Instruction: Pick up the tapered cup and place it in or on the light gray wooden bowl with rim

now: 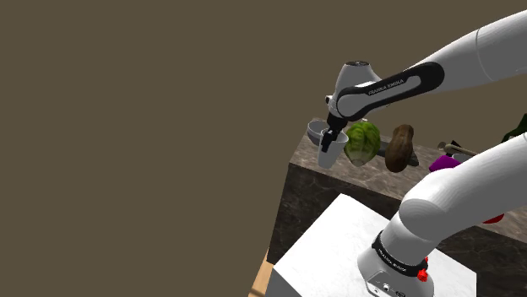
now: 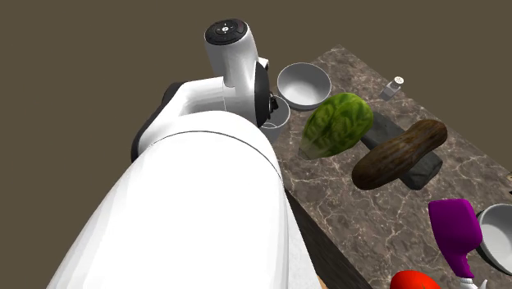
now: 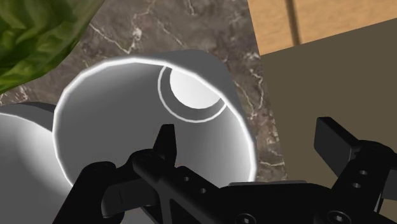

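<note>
White tapered cup (image 3: 114,121) stands on marbled counter (image 2: 394,222), just beside grey bowl (image 2: 304,84). Gripper (image 3: 249,133) wide apart: one finger in cup, other outside, no clasp. Grasp, lift, placement outstanding.

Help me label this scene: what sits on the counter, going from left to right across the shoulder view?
In order: grey bowl → white cup → green leafy vegetable → brown lump → purple thing.
</note>
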`<state>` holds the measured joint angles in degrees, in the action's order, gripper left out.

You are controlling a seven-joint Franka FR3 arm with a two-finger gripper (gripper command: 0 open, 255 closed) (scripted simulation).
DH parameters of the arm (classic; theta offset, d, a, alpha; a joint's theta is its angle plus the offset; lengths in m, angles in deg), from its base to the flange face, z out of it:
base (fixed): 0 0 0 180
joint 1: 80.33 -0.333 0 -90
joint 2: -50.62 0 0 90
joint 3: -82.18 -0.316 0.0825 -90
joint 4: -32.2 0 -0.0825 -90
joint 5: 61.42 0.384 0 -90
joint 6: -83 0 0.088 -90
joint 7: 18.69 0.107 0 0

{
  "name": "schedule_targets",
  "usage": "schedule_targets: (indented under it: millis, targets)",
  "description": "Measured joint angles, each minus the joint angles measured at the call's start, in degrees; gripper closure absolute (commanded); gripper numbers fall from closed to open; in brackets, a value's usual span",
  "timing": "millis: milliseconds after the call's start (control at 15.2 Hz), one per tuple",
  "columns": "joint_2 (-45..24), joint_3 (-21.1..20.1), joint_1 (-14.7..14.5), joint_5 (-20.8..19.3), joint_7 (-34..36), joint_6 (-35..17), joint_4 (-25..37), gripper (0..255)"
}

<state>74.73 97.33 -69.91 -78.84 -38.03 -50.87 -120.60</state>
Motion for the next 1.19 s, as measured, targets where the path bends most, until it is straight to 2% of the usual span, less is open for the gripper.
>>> schedule_targets:
  millis: [66,726,1188]
  targets:
    - [0.0,0.0,0.0,0.0,0.0,-0.01,-0.01,255]
    - [0.0,-0.01,0.0,0.0,0.0,-0.02,0.0,255]
    - [2.94,-0.58,-0.2,0.72,-0.67,5.41,2.5,255]
